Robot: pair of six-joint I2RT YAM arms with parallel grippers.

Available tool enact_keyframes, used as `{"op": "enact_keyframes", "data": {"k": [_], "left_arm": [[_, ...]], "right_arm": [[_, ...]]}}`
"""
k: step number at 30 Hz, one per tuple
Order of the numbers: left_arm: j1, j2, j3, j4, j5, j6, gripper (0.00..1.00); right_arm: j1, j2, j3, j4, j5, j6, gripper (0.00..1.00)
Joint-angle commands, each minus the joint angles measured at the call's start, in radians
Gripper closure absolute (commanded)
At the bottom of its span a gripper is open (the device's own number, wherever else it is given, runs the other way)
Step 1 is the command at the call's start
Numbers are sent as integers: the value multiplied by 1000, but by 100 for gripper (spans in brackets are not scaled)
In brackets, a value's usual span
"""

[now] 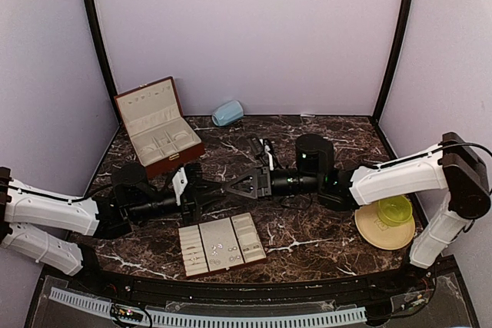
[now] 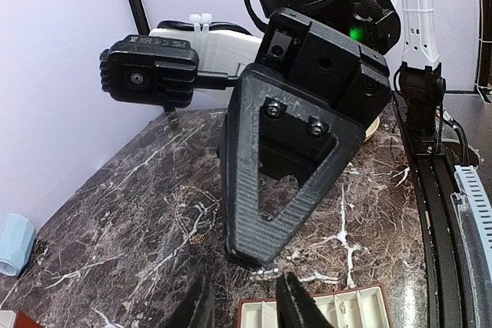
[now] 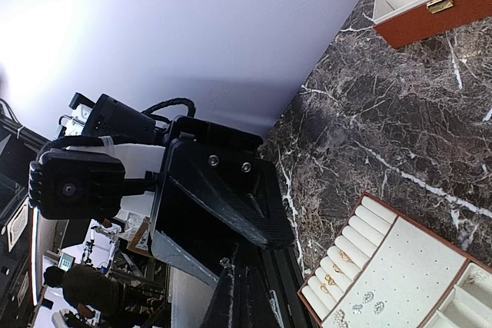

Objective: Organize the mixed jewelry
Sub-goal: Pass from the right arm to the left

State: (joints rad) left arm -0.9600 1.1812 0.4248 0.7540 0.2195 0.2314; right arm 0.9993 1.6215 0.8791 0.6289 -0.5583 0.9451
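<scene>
I hold both arms tip to tip above the tray (image 1: 221,247), at its 12 o'clock. My left gripper (image 1: 213,192) is open. My right gripper (image 1: 234,188) looks closed; on what, I can't tell. The mixed jewelry (image 1: 217,249) sits in the tray.

tiny silvery and gold jewelry (image 1: 217,249) lying loose in the cream-lined tray (image 1: 247,227) at near centre of the bench; gold rings in roll slots, silvery pieces on the flat middle panel.

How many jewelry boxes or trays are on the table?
2: an open red-brown box at the back left, and a flat tray near the front, below the two hands. None seems hidden.
</scene>
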Motion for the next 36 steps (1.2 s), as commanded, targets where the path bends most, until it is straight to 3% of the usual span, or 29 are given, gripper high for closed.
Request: {"op": "enact_keyframes", "data": {"k": [1, 36], "left_arm": [[-6, 15, 30, 53, 15, -28, 69], [-8, 17, 20, 76, 21, -85, 82]], "right_arm": [[-7, 15, 26, 20, -11, 3, 100], [-7, 29, 23, 21, -4, 6, 100]]}}
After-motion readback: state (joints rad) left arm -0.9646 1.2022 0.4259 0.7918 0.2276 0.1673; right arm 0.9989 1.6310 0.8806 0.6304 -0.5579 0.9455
